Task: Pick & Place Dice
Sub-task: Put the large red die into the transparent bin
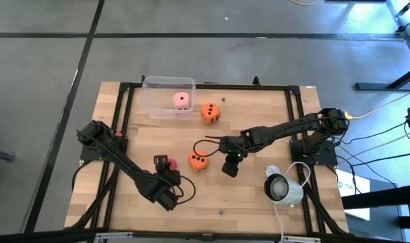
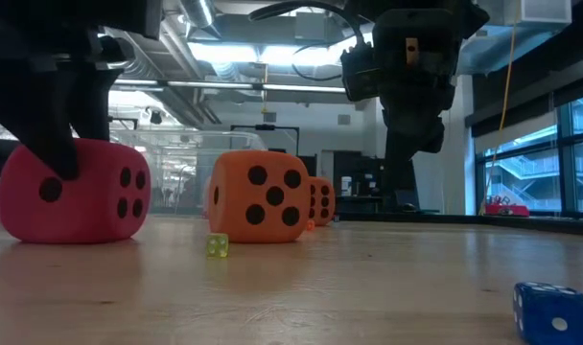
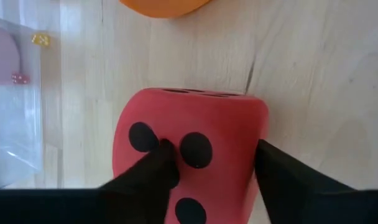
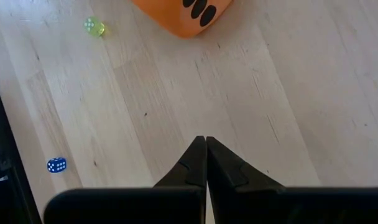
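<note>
The red die (image 1: 163, 161) (image 3: 189, 143) sits on the table near the left, and my left gripper (image 1: 164, 169) (image 3: 215, 152) is closing on it from above. One orange die (image 1: 198, 160) (image 2: 258, 196) lies mid-table, just left of my right gripper (image 1: 230, 167) (image 4: 206, 146). That gripper is shut and hovers over bare wood. The second orange die (image 1: 210, 112) rests farther back. The pale pink die (image 1: 182, 100) sits inside a clear container (image 1: 154, 101) at the far edge. My left gripper is part open at the red die, pointing down from above. One finger (image 3: 155, 171) is at the face with the pips (image 3: 195, 149), the other finger (image 3: 279, 171) at the opposite edge (image 3: 260, 134). The die's underside rests on the table (image 2: 76, 235).
A tiny yellow-green die (image 2: 218, 245) (image 4: 94, 26) and a tiny blue die (image 2: 553, 311) (image 4: 56, 165) lie on the wood near the front. A white round device (image 1: 282, 187) with a cable sits at the near right. A black frame (image 1: 124, 88) borders the table.
</note>
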Controlling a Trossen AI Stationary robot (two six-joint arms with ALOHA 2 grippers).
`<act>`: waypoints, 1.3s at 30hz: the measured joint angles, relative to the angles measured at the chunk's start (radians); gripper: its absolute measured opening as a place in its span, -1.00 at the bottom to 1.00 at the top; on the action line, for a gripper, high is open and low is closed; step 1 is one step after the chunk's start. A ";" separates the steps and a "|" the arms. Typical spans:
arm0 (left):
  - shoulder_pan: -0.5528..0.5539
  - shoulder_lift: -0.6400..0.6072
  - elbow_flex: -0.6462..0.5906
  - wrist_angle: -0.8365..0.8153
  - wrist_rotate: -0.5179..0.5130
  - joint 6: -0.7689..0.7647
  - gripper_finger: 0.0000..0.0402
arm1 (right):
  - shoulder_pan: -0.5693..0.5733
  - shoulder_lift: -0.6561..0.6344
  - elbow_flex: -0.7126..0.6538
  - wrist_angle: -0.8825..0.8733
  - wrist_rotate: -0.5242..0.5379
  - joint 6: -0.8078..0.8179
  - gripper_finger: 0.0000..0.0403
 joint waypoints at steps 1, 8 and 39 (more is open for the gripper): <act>0.001 0.000 0.000 -0.002 0.000 -0.003 -0.24 | 0.000 0.000 0.000 0.000 0.000 -0.001 -1.00; -0.003 0.000 0.002 -0.005 0.007 -0.049 -0.54 | 0.000 -0.007 0.000 -0.001 0.000 -0.002 -1.00; 0.059 -0.309 0.147 -0.126 -0.132 -0.421 -0.80 | 0.000 -0.407 0.000 -0.047 0.106 -0.025 -1.00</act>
